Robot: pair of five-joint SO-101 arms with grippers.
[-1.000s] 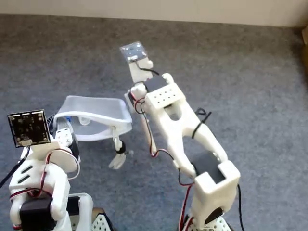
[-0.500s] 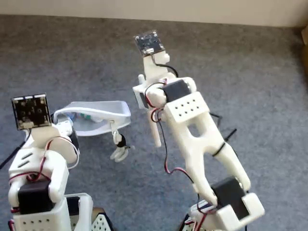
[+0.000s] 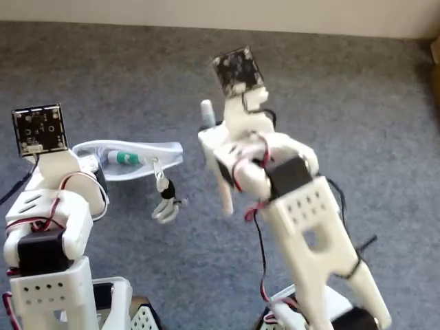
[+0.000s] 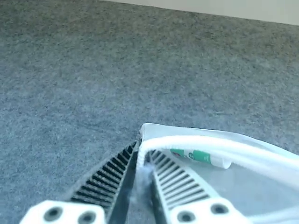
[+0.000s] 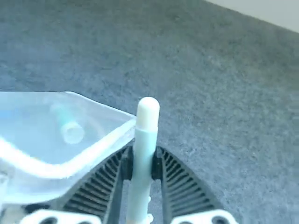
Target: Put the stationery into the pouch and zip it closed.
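The translucent pouch [image 3: 141,163] hangs above the grey carpet, its mouth nearly flat, with a green-and-white stick [image 3: 124,158] inside. My left gripper [image 3: 93,169] is shut on the pouch's end; in the left wrist view the left gripper [image 4: 140,150] pinches the pouch [image 4: 243,163] at its corner, the stick [image 4: 198,157] just beyond. A black-and-white zip pull cord [image 3: 165,200] hangs off the pouch's front. My right gripper [image 5: 140,156] is shut on a white pen [image 5: 144,135]. The pen [image 3: 214,157] stands steeply, to the right of the pouch and apart from it.
Grey carpet [image 3: 357,103] spreads all around, bounded by a pale wall strip [image 3: 275,14] at the far edge. The arms' white bases [image 3: 124,306] stand at the near edge. Open floor lies right of and beyond the right arm.
The right arm has swung up and to the right with the pen, away from the pouch's mouth. The pouch has flattened from wide open to a narrow slit and shifted slightly.
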